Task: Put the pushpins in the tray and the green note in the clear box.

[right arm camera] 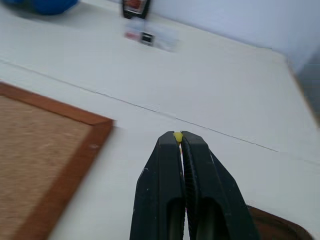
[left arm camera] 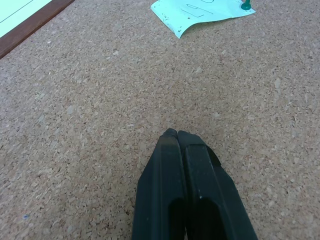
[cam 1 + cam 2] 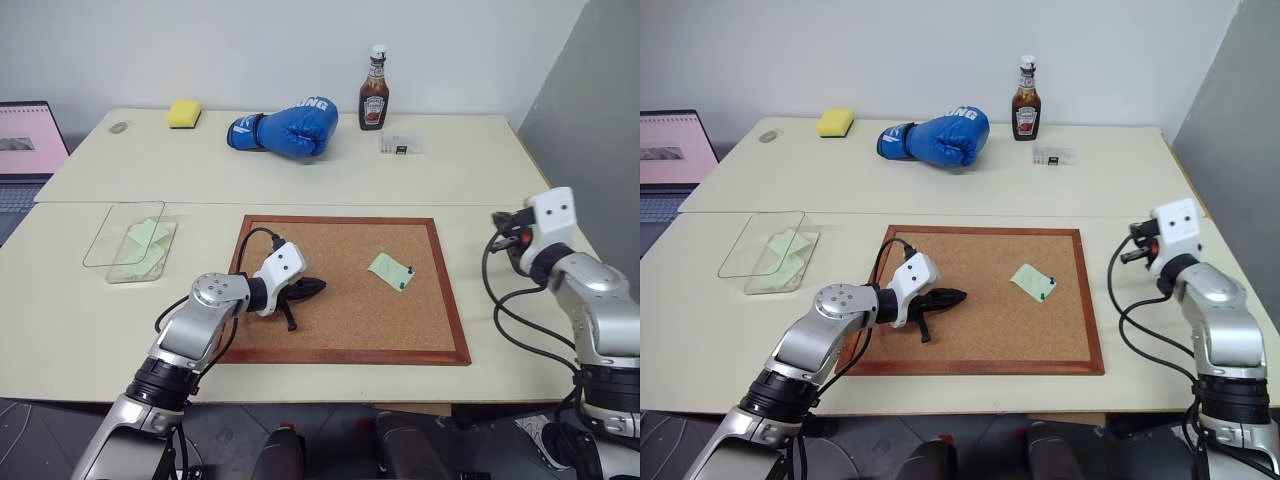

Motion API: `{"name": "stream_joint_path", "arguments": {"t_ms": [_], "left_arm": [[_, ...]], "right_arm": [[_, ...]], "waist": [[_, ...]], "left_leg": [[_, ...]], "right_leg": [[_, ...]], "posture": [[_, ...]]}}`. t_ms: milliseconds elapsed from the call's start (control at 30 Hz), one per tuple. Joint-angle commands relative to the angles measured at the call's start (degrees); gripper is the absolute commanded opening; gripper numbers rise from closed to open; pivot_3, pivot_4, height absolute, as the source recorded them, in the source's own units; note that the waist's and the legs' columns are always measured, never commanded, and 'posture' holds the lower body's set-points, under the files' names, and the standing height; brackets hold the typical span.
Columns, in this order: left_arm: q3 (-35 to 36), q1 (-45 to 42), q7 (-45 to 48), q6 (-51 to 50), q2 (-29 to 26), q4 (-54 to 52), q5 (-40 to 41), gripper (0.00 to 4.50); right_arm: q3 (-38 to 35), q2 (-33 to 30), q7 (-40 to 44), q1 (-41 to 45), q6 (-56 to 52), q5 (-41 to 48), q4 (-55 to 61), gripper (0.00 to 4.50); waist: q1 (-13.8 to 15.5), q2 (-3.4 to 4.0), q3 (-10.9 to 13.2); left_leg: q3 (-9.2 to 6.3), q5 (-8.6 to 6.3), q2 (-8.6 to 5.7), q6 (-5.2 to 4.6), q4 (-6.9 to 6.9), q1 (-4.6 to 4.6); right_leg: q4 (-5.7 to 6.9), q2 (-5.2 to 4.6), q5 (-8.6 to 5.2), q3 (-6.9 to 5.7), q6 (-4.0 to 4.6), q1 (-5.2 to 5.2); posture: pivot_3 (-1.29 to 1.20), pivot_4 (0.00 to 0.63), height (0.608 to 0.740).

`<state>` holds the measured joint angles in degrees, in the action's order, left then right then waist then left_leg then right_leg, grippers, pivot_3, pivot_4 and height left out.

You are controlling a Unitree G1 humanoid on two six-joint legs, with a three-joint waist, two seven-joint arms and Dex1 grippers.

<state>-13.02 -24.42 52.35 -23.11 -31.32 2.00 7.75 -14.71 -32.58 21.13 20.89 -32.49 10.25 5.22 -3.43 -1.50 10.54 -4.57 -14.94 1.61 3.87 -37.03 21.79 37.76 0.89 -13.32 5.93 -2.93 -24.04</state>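
Beside the tray (image 1: 280, 227), the right gripper (image 1: 178, 137) pinches a yellow pushpin (image 1: 177, 136)

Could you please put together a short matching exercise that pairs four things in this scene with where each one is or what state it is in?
Things:
1. green note
2. yellow pushpin
3. left claw
4. clear box

Places or states:
A. pinched at the tips of the right claw
B. on the table, beside the left edge of the cork board, with pale green paper inside
C. shut and empty, over the cork
D. lying on the cork board with green pins in two corners

Pairs: 1-D, 2-A, 3-C, 4-B
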Motion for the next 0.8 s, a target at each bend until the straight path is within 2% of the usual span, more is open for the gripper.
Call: {"name": "stream_joint_path", "arguments": {"t_ms": [33,200,533,800], "left_arm": [[-1.01,-0.15,1.0,-0.08,-0.26,1.55,-0.86,0.0],[-1.24,-0.86,1.56,0.15,-0.06,2.28,-1.09,0.0],[-1.21,-1.18,2.04,0.61,-0.16,2.78,-1.35,0.0],[-0.85,-0.53,1.94,0.28,-0.44,2.0,-1.25,0.0]], "right_arm": [[-4.49,-0.57,-3.3,-0.17,-0.98,0.09,-0.53,0.01],[-7.48,0.67,-4.49,0.13,-2.37,2.3,-4.0,0.01],[-8.76,0.33,-4.53,4.2,0.44,3.69,-15.99,0.01],[-8.29,0.81,-5.25,8.93,7.23,3.08,-29.33,0.01]], "waist": [[0.0,0.01,-0.01],[0.03,0.02,-0.01],[-0.02,0.08,-0.04],[-0.27,0.1,-0.05]], "left_leg": [[0.0,0.0,0.0,0.0,0.0,0.0],[0.0,0.0,-0.01,0.0,0.0,0.01],[0.02,0.01,-0.03,-0.01,0.0,0.0],[0.04,0.01,-0.04,-0.02,0.02,0.0]], "right_leg": [[0.0,0.0,0.0,0.01,0.0,0.0],[0.0,0.0,0.0,0.01,0.0,0.0],[0.0,0.0,0.0,0.04,0.0,0.01],[-0.01,0.0,0.0,0.07,0.0,0.0]], "posture": [[0.0,0.15,0.74],[0.0,0.15,0.74],[0.0,0.15,0.74],[0.0,0.15,0.74]]}}
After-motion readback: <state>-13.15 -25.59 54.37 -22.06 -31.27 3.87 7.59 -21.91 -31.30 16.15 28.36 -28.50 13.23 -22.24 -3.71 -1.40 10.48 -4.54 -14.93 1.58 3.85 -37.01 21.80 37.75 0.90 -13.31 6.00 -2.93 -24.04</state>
